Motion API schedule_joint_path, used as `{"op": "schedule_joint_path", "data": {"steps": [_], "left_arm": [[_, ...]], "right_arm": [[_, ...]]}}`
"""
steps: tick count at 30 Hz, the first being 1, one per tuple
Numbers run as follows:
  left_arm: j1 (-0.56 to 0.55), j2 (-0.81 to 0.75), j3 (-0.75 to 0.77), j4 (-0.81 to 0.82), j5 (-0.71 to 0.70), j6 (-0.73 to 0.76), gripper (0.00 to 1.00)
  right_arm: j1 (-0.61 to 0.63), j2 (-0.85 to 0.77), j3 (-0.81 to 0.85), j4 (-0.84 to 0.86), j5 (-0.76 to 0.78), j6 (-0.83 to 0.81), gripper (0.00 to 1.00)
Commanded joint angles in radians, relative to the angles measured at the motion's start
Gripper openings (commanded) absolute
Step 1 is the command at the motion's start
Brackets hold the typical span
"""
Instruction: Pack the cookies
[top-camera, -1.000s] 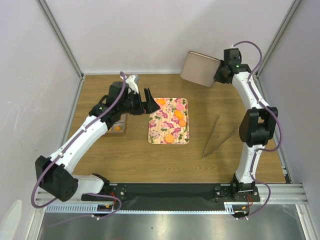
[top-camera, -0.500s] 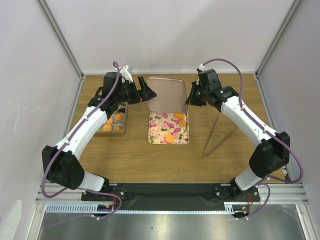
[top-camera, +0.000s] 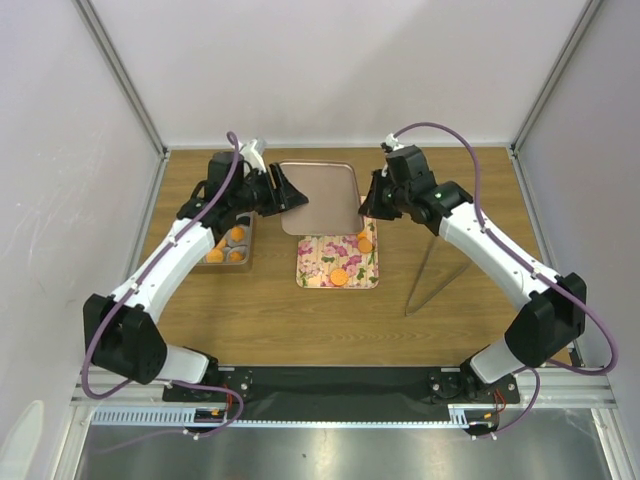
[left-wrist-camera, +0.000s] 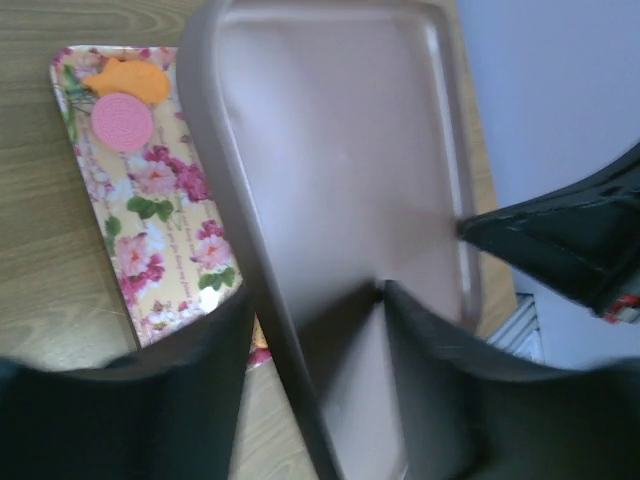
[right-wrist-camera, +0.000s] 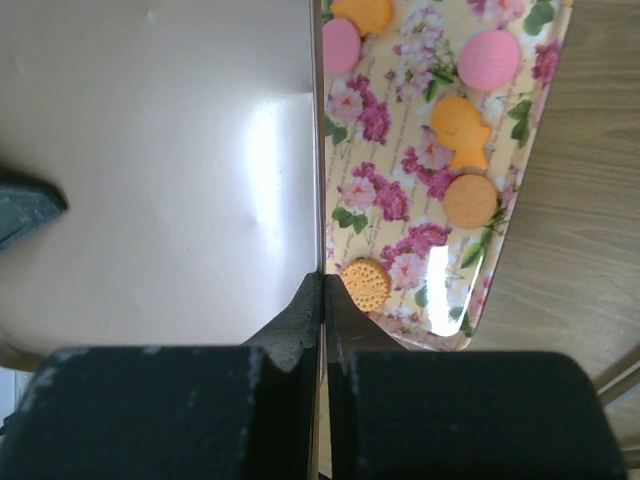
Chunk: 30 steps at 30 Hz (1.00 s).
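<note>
With my right gripper (right-wrist-camera: 322, 285) pinching one edge of the brown lid (top-camera: 318, 195) above the cookies (right-wrist-camera: 470, 200) on the floral tray (right-wrist-camera: 385, 200), I should close the half-spread left gripper (left-wrist-camera: 315, 295) squarely on the opposite rim.

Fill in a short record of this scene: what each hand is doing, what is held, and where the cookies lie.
Held item: flat pinkish metal lid, above the floral tray's far end
Right hand: shut on the lid's edge
Left hand: jaws astride the opposite rim, not yet clamped
Cookies: orange and pink, on the tray; more orange ones in the small box left of it
Tongs: lying right of the tray
</note>
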Motion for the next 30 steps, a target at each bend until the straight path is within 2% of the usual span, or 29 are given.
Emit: {"op": "schedule_joint_path", "data": {"steps": [1, 3, 4, 6, 7, 8, 10, 11, 13, 16, 19, 23, 24, 27, 30], "left_arm": [[0.006, -0.058, 0.000, 0.028, 0.039, -0.008, 0.51], [0.006, -0.071, 0.001, 0.012, 0.048, -0.012, 0.41], [0.006, -0.077, 0.001, 0.002, 0.053, -0.015, 0.30], [0.006, -0.096, 0.003, -0.015, 0.051, -0.023, 0.18], [0.006, -0.104, 0.003, -0.038, 0.040, -0.027, 0.06], [0.006, -0.117, 0.001, -0.050, 0.034, -0.038, 0.00], [0.006, -0.133, 0.001, -0.087, 0.017, -0.050, 0.00], [0.006, -0.140, 0.004, -0.102, -0.001, -0.058, 0.00], [0.005, -0.160, 0.021, -0.160, -0.021, -0.086, 0.00], [0.006, -0.189, 0.044, -0.236, -0.053, -0.133, 0.00], [0.008, -0.214, 0.087, -0.337, -0.099, -0.201, 0.00], [0.010, -0.188, 0.179, -0.535, -0.184, -0.305, 0.00], [0.010, -0.182, 0.196, -0.602, -0.197, -0.317, 0.00], [0.010, -0.160, 0.242, -0.696, -0.208, -0.368, 0.01], [0.008, -0.166, 0.240, -0.725, -0.196, -0.425, 0.00]], "right_arm": [[0.028, -0.032, -0.013, 0.069, 0.001, 0.023, 0.00], [0.034, -0.032, -0.019, 0.076, 0.005, 0.023, 0.00], [0.043, -0.032, -0.022, 0.077, 0.013, 0.017, 0.00], [0.057, -0.032, -0.026, 0.073, 0.056, 0.009, 0.01], [0.067, -0.034, -0.026, 0.074, 0.063, 0.000, 0.04], [0.074, -0.034, -0.029, 0.082, 0.073, -0.006, 0.16], [0.106, -0.043, -0.030, 0.079, 0.173, -0.037, 0.34], [0.118, -0.048, -0.023, 0.071, 0.212, -0.048, 0.48], [0.155, -0.086, -0.027, 0.073, 0.345, -0.092, 0.64], [0.250, -0.150, -0.070, 0.130, 0.459, -0.147, 0.75], [0.372, -0.239, -0.148, 0.233, 0.526, -0.250, 0.82], [0.547, -0.325, -0.239, 0.352, 0.600, -0.429, 0.84], [0.621, -0.328, -0.263, 0.375, 0.617, -0.463, 0.85], [0.739, -0.316, -0.279, 0.439, 0.663, -0.590, 0.85], [0.836, -0.272, -0.292, 0.535, 0.747, -0.731, 0.86]]}}
